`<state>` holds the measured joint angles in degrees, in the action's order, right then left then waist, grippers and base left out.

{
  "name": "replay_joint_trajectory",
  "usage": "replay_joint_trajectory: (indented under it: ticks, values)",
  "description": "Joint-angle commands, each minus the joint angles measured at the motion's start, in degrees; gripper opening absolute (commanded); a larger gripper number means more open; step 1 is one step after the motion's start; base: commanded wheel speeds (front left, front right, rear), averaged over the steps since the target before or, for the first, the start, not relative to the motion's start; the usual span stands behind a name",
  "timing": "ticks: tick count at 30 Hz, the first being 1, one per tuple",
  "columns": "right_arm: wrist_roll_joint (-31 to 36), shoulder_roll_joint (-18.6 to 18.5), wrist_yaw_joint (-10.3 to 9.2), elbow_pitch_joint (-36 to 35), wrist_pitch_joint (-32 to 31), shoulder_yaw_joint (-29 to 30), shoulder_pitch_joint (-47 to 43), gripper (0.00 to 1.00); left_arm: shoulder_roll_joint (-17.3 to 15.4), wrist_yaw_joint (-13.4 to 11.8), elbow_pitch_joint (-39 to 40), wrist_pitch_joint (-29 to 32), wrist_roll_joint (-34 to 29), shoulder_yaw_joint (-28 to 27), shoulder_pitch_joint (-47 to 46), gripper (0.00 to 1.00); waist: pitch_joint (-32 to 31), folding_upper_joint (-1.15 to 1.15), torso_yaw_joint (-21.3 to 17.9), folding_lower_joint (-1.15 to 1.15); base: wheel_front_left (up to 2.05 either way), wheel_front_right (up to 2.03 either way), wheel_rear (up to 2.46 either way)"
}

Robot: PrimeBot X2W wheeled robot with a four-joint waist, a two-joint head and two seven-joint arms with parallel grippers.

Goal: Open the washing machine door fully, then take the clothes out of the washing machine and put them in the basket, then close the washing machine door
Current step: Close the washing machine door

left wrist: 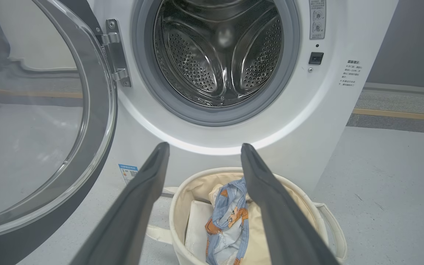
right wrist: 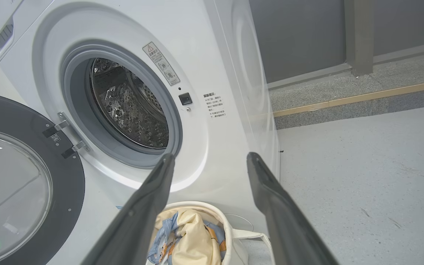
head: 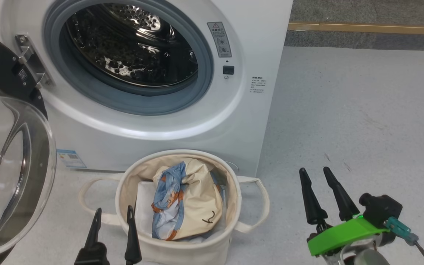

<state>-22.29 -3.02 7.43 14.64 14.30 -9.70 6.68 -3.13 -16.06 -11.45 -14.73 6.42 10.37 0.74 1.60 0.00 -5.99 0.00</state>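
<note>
Currently, nearest, the left gripper [head: 113,209] and right gripper [head: 314,170] hang spread open, holding nothing. Just beyond, the clothes [head: 193,198] lie inside the basket [head: 179,152]. Behind it, the washing machine door [head: 17,154] stands swung wide, exposing the drum [head: 131,48] of the washing machine [head: 234,121].

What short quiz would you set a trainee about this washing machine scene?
1. True or false: the washing machine door is shut.
2. Where do the clothes lie? A) in the drum B) in the basket C) on the floor
3. Fill in: the left hand and the right hand both hold ____.
Key: 1 false, it stands wide open; 2 B; 3 nothing, both are open.
</note>
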Motion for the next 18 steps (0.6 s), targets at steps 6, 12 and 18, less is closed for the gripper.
replay_joint_trajectory:
  ticks: [6, 12, 18]
  values:
    - [-0.52, 0.14, 0.06, -1.65, 0.70, -1.70, 0.74, 1.00, 0.24, 0.44, 1.91, -0.27, 0.15, -1.11, -1.49, 1.00, 0.10, 0.00, 0.64, 0.00, 0.00, 0.00, 0.00]
    - [-0.72, 0.14, 0.06, -1.57, 0.70, -2.13, 0.75, 1.00, 0.24, 0.42, 1.85, -0.27, 0.14, -0.95, -1.38, 1.00, 0.07, 0.00, 0.83, 0.00, 0.00, 0.00, 0.00]
    - [-0.37, 0.14, 0.06, -1.28, 0.70, -2.05, 0.67, 1.00, 0.24, 0.24, 1.74, -0.27, 0.63, -0.51, -1.20, 1.00, -0.15, 0.00, 0.85, 0.00, 0.00, 0.00, 0.00]
